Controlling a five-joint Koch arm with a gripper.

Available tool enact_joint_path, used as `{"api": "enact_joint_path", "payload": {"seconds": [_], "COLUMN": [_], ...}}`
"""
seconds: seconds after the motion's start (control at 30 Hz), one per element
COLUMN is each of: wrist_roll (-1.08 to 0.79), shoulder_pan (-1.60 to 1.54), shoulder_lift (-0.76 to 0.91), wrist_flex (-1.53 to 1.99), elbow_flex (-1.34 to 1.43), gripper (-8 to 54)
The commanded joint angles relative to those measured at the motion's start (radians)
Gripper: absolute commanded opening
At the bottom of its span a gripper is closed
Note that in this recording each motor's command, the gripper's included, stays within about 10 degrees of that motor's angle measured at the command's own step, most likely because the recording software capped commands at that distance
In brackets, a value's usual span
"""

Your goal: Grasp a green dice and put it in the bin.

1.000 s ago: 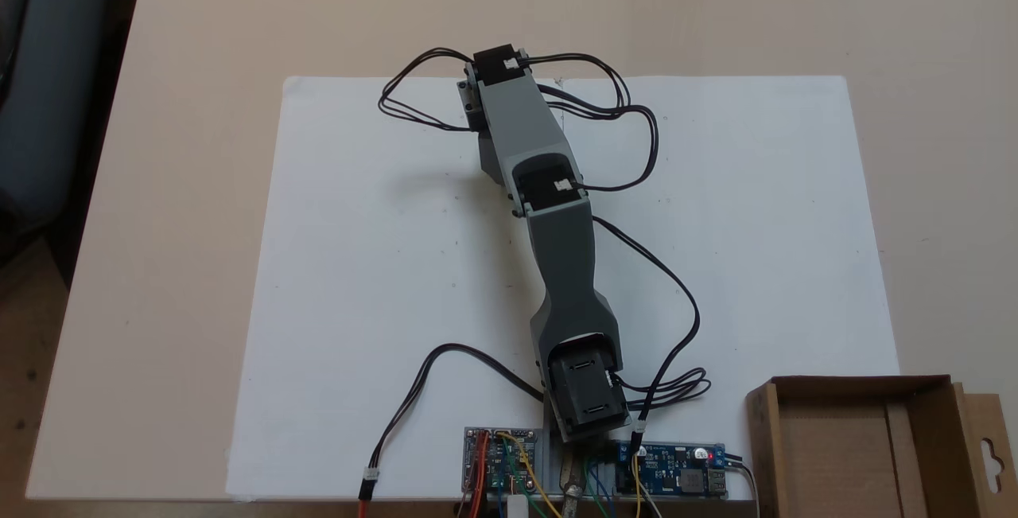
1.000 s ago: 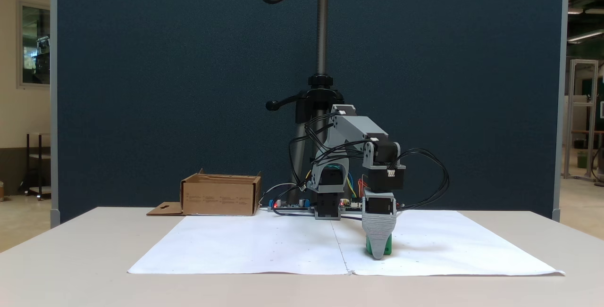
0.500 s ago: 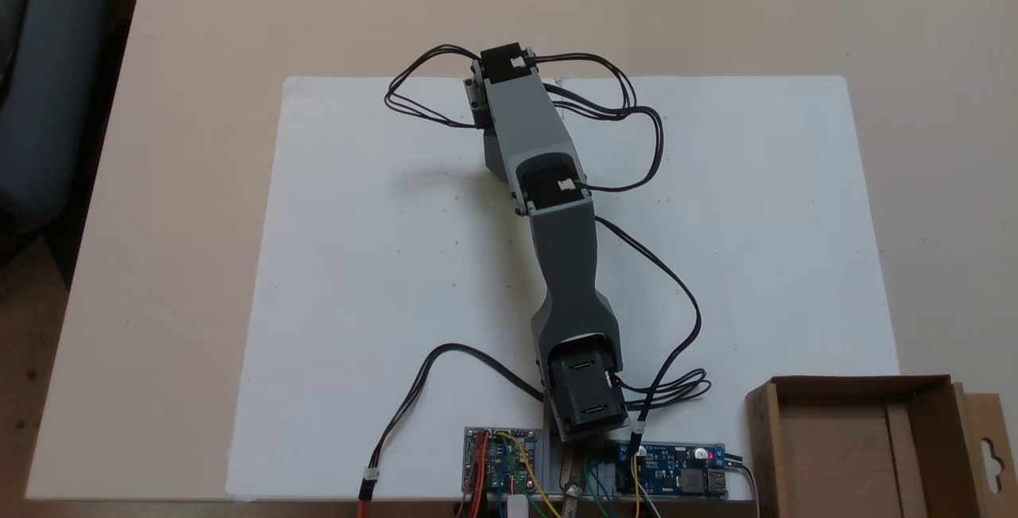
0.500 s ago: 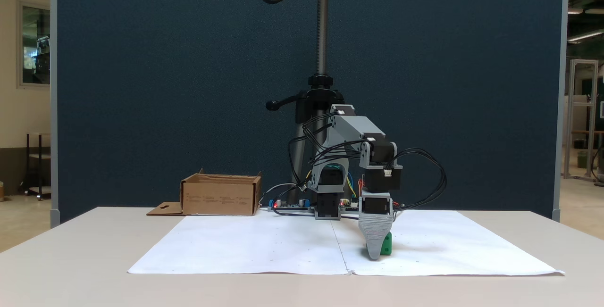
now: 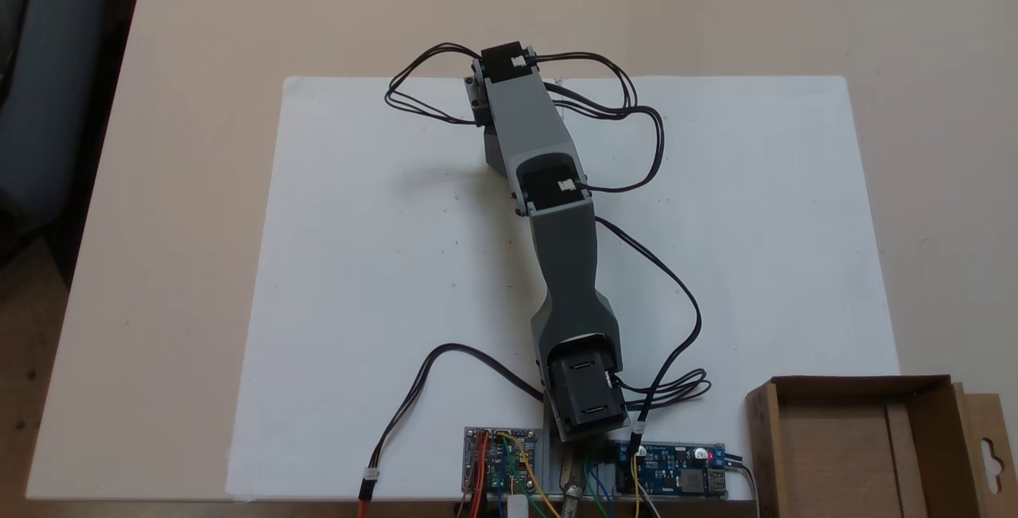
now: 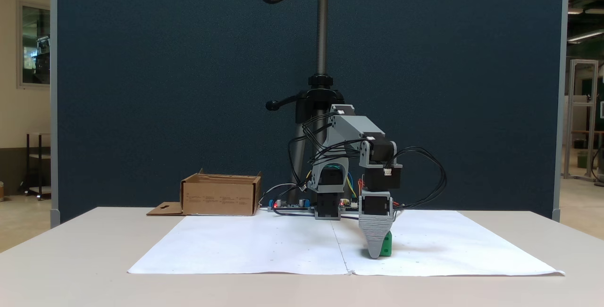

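The small bright green plastic dice [image 6: 386, 249] sits on the white paper sheet [image 6: 264, 245] in the fixed view from bench level, near the sheet's front edge and right of its centre crease. It is partly covered by the grey ribbed pincer [image 6: 375, 253], whose broad face points straight down with its tip at the paper; green shows on the right of that face. The two jaws lie one behind the other for this camera, so I cannot tell whether the pincer is closed on the dice or merely stands in front of it.

The fixed view from above shows the grey arm [image 5: 557, 223] stretched from its base near the lower edge up across the white paper sheet [image 5: 358, 263], leaning slightly left, with the black wrist motor [image 5: 503, 64] at the sheet's far edge. From here the arm covers the dice and the pincer beneath it.

The brown corrugated cardboard bin [image 5: 855, 446] stands at the lower right corner in the view from above, beside the circuit boards [image 5: 672, 478], its flap with a hang-hole [image 5: 988, 453] on the right. At bench level the bin [image 6: 221, 196] appears at the back left of the beige bench [image 6: 71, 260], well apart from the dice, with the flap lying flat to its left.

From the side the arm rises from its base, folds forward and drops the wrist vertically; black cables [image 6: 436, 184] loop out to the right.
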Motion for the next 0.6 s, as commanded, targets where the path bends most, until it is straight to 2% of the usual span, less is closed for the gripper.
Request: {"api": "enact_joint_path", "payload": {"seconds": [0.0, 0.33, 0.57], "wrist_roll": [0.051, 0.051, 0.034], "shoulder_pan": [-0.009, 0.015, 0.017], "shoulder_lift": [0.017, 0.063, 0.252], "wrist_flex": [-0.009, -0.015, 0.028], "elbow_flex": [0.008, 0.008, 0.055], "gripper": [11.5, 11.5, 11.5]}}
